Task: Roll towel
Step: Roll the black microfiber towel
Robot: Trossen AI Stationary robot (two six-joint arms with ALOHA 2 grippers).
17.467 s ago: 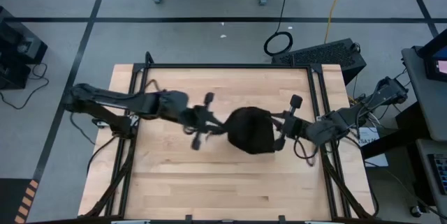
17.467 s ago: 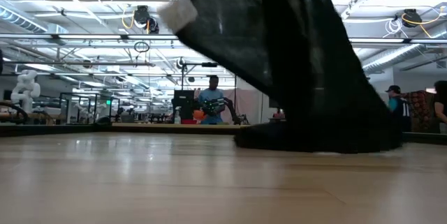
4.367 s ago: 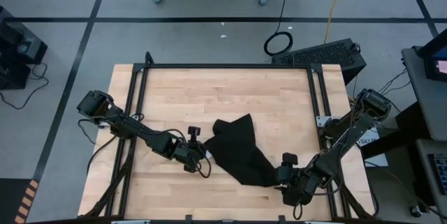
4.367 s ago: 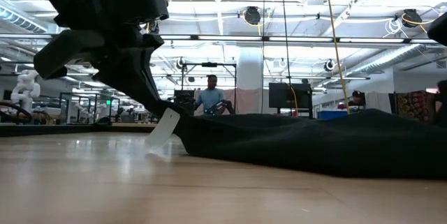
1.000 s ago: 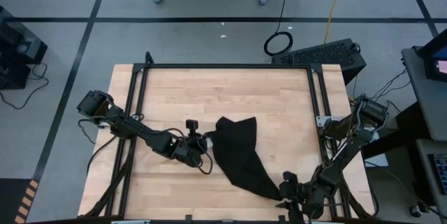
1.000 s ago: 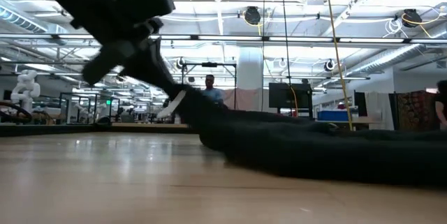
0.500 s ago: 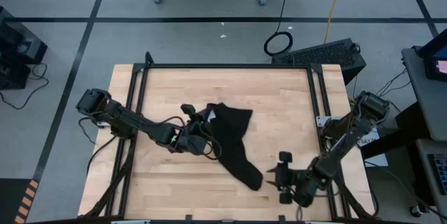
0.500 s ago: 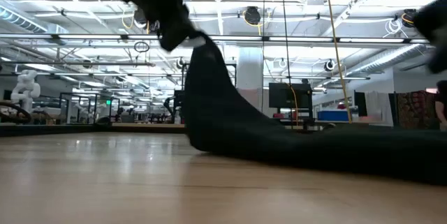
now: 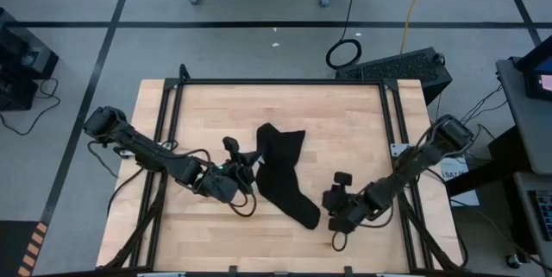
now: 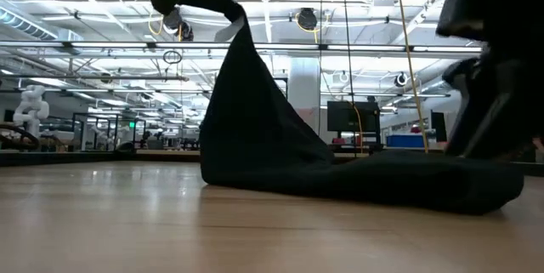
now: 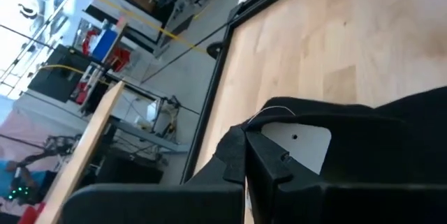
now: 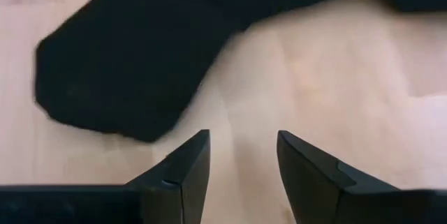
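Observation:
The black towel [image 9: 280, 169] lies lengthwise near the table's middle, its near end [image 9: 308, 218] flat on the wood. Its left corner, with the white tag [image 10: 228, 31], is raised off the table, and the cloth slopes down from there to the part on the wood [image 10: 382, 184]. My left gripper [image 9: 248, 167] is shut on that raised corner. My right gripper [image 9: 329, 210] stands open just right of the near end; in the right wrist view the open fingers [image 12: 241, 161] have only bare wood between them, and the towel's end [image 12: 126, 77] lies ahead of them. My left gripper pinches the towel's left edge beside the white tag [image 11: 234, 151] between its two shut fingers, coming from the table's left. That corner hangs lifted clear, the cloth falls slack from it, and the rest of the towel lies on the table. One layer or several, I cannot tell.
A black metal frame [image 9: 172, 104] runs along the wooden tabletop's left, far and right edges. Bare wood [image 9: 345, 122] lies right of and behind the towel. Beyond the table the low view shows a large room with people [image 10: 255, 103] far off.
My left gripper has come down but holds the tag corner up, so the cloth now stands high above the table. My right gripper no longer has the towel's near end and has gone toward the near edge. The near end has slid left and lies flat.

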